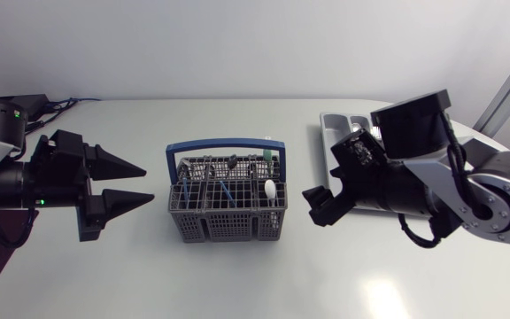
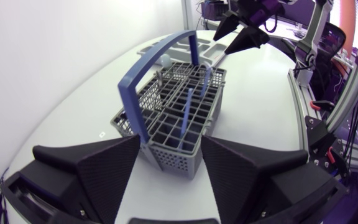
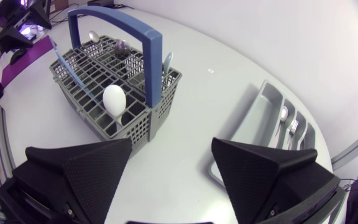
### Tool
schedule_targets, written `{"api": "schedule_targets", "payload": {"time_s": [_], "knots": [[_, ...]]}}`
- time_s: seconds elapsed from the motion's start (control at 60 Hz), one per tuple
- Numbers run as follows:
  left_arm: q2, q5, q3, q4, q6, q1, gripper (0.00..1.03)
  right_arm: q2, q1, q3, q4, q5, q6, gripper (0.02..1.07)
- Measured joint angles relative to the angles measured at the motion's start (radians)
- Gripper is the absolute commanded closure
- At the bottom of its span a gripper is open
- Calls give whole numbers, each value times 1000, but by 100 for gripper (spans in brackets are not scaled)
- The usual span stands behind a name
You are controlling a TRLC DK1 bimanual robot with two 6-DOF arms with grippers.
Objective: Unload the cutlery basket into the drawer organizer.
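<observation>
Cutlery basket [image 1: 227, 199] mid-bench [image 1: 237, 275], loaded; drawer organizer [image 1: 335, 124] far right.
Left pincer [image 1: 149, 182] and right pincer [image 3: 171, 144] both spread, empty, flanking the basket; organizer partly under right arm [image 1: 432, 186], seemingly holds two pieces [image 3: 284, 115].

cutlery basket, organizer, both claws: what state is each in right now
cutlery basket: upright, handle raised, cutlery inside
drawer organizer: partly filled, a few utensils in its slots
left claw: open, empty
right claw: open, empty

Spread jaws: left arm [image 1: 11, 177], right arm [image 1: 445, 190]
</observation>
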Motion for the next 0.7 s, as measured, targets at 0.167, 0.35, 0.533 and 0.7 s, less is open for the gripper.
{"api": "schedule_targets", "payload": {"time_s": [0.167, 0.35, 0.533, 0.7], "knots": [[-9, 8, 0, -1, 4, -94, 19, -29, -2, -43, -8, -15, -11, 7], [47, 8, 0, 62, 3, -150, 19, -73, -2, -57, -30, -42, -20, 7], [113, 8, 3, 86, 3, -173, 27, -110, 15, -61, -31, -60, -38, 7], [145, 3, 15, 124, 3, -180, 31, -112, 43, -61, -30, -64, -42, 7]]}}
